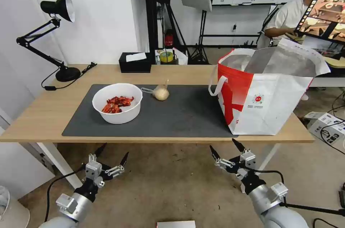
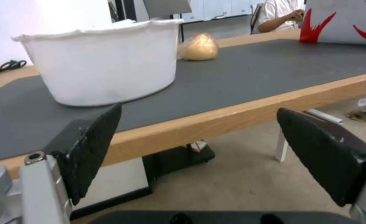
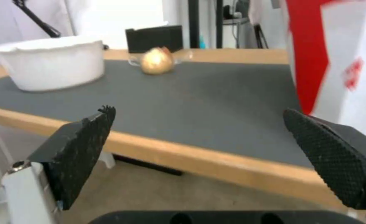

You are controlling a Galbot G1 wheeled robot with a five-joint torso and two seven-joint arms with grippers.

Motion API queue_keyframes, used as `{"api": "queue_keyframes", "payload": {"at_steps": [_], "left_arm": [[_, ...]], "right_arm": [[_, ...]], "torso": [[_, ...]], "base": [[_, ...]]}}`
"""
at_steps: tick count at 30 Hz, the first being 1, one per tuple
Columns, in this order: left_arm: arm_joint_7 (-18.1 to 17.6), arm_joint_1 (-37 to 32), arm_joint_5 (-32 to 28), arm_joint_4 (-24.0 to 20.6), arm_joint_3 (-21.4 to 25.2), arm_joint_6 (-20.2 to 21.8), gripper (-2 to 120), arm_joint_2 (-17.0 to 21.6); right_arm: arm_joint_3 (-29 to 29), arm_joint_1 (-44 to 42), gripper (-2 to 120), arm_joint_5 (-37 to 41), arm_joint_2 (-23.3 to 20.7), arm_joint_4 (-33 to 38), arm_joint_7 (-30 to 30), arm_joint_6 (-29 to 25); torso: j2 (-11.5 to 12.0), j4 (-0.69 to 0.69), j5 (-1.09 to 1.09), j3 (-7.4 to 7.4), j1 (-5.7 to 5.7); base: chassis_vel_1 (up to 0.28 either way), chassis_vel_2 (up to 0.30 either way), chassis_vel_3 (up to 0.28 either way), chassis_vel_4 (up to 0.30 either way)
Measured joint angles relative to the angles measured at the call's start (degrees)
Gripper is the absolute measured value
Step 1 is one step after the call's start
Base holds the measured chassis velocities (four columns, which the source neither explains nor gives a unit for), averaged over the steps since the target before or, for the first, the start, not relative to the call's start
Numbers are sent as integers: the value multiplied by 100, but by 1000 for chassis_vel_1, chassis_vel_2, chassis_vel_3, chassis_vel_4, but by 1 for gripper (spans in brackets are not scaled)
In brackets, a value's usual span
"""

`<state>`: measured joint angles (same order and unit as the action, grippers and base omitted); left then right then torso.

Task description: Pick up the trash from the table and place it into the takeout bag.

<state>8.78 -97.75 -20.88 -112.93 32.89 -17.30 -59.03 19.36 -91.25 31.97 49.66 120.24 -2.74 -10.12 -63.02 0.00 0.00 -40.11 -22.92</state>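
two grippers of ours hang below the near table edge, left gripper and right gripper both spread wide and empty. on the grey mat we see a white bowl of crayfish shells, a small bag of beige food just beside it, and the red-and-white takeout bag standing open at the right end.

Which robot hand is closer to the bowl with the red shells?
Left. The left gripper hangs just below the bowl; the right gripper hangs farther off, below the takeout bag.
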Motion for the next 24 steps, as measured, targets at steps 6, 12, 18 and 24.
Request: {"api": "queue_keyframes", "payload": {"at_steps": [6, 12, 18, 24], "left_arm": [[-23, -32, -66, -87, 37, -3, 100, -3], [-28, -107, -108, -164, 109, 9, 100, 4], [-33, -198, -102, -208, 148, 19, 100, -22], [-37, -281, -130, -366, 196, 122, 100, -36]], "right_arm": [[-190, 516, 100, 345, -317, 316, 2, 596], [-499, 1139, 100, 695, -482, 390, 60, 1061], [-948, 2092, 100, 976, -685, 260, 32, 1373], [-1581, 3242, 100, 1251, -787, -39, -74, 1560]], "torso": [[0, 0, 0, 0, 0], [0, 0, 0, 0, 0], [0, 0, 0, 0, 0], [0, 0, -1, -1, 0]], "base": [[0, 0, 0, 0], [0, 0, 0, 0], [0, 0, 0, 0], [0, 0, 0, 0]]}}
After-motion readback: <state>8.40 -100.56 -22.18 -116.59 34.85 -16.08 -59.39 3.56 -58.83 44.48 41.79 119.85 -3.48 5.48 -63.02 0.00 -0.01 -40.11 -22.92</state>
